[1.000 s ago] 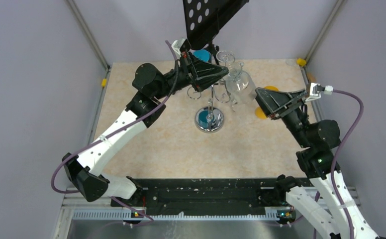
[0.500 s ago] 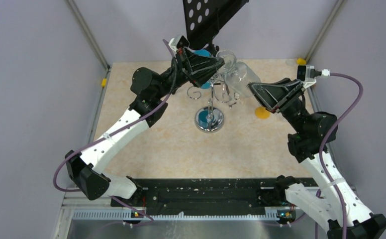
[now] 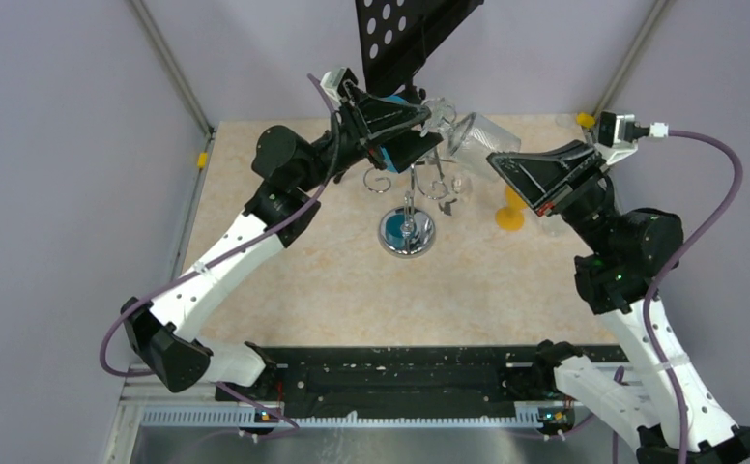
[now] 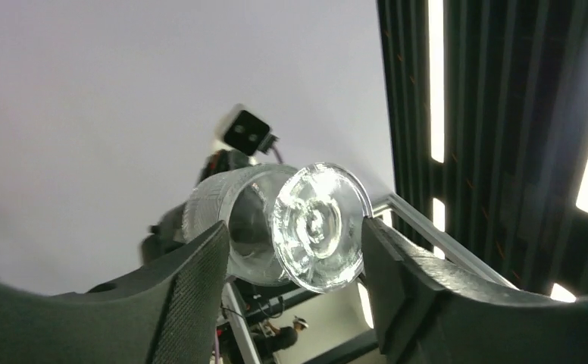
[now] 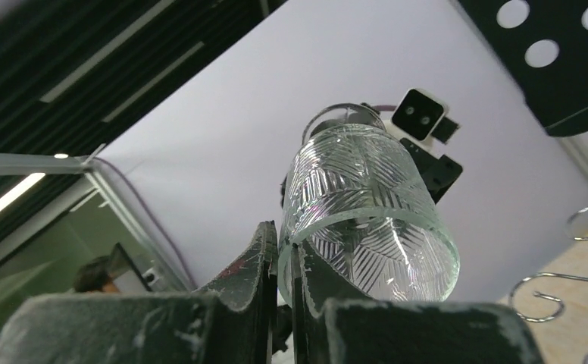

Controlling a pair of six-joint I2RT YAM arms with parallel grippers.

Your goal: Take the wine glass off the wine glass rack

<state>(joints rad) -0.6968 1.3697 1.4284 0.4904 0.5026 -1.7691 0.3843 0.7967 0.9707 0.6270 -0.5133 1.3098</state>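
Wine glass (image 3: 477,138) held tilted near the chrome rack (image 3: 407,234), rim pinched by closed right gripper (image 5: 285,244), foot flanked by open left gripper (image 4: 295,224)

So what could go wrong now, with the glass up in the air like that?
The right gripper pinches the wine glass only at its rim, a thin hold, so it might slip or tilt. The left gripper stands open close around the glass's foot, and pulling away could bump it. The wine glass rack stands close by, so a drop might hit its wire arms.
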